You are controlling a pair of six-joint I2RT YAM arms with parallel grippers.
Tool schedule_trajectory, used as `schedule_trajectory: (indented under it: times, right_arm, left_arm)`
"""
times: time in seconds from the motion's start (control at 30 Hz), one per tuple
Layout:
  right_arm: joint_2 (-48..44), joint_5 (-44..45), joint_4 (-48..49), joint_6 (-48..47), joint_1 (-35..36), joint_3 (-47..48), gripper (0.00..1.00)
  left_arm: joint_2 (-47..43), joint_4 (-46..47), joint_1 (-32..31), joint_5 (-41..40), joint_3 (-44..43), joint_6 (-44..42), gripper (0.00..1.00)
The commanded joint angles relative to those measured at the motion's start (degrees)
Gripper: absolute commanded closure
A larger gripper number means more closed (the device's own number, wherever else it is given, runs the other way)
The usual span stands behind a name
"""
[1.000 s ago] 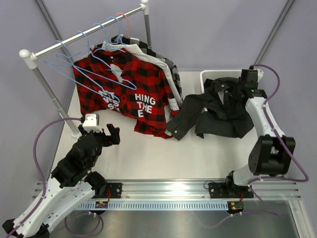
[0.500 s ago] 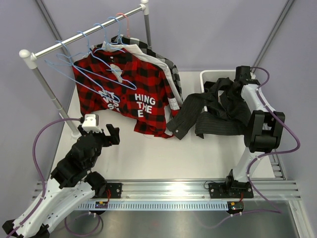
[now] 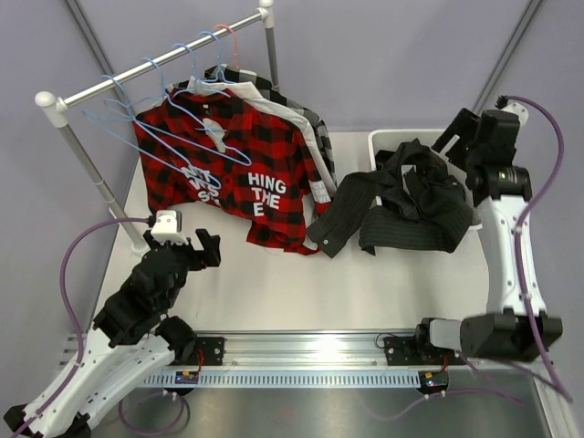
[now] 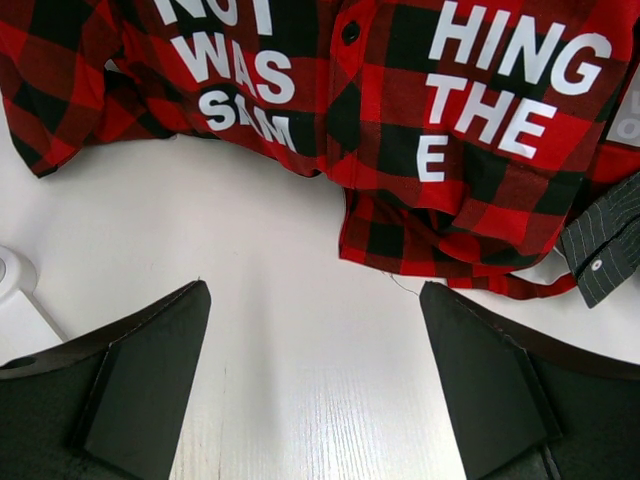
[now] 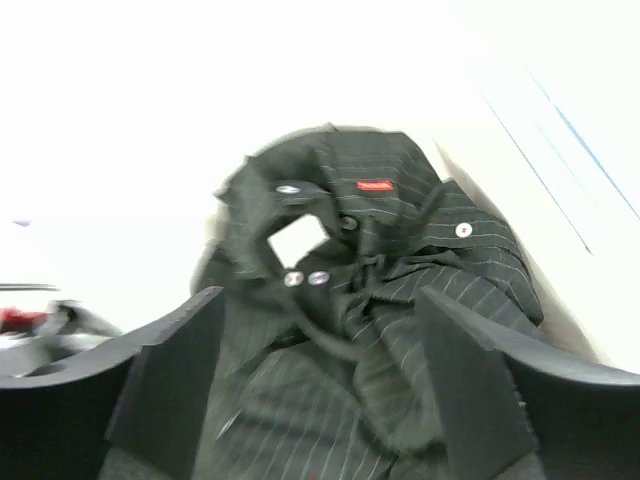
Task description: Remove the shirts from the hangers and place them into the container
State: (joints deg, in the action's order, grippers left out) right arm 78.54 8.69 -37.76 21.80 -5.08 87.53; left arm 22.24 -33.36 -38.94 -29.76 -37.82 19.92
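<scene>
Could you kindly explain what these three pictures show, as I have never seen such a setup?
These are two robot arms bolted at the near edge of a table. The wide picture comes from a fixed camera above and behind them; the other two come from cameras on each wrist, looking past that arm's own fingers. A rail holds light-blue hangers and a red-black plaid shirt, with more shirts behind it. A charcoal pinstriped shirt lies heaped over the white container, spilling onto the table. The left gripper and the right gripper are both open and hold nothing.
</scene>
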Motion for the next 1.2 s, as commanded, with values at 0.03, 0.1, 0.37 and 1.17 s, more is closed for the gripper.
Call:
schedule_trajectory:
  times: [0.03, 0.1, 0.37, 1.17]
  right_arm:
    - [-12.78, -2.89, 1.89, 2.97, 0.07, -9.11, 0.07]
    - [-19.87, -3.76, 3.12, 4.12, 0.07, -15.67, 0.05]
    - [-39.94, -7.28, 2.79, 10.27, 0.07, -33.72, 0.03]
    - [-57.01, -9.47, -1.91, 22.49, 0.07, -54.73, 0.08]
  left_arm:
    - [0.35, 2.25, 0.18, 0.49, 0.29, -0.15, 0.07]
    - [0.44, 2.25, 0.18, 0.49, 0.12, -0.15, 0.07]
    - [0.08, 2.16, 0.18, 0.14, 0.21, -0.24, 0.07]
    - [0.35, 2.16, 0.18, -0.56, 0.38, -0.41, 0.07]
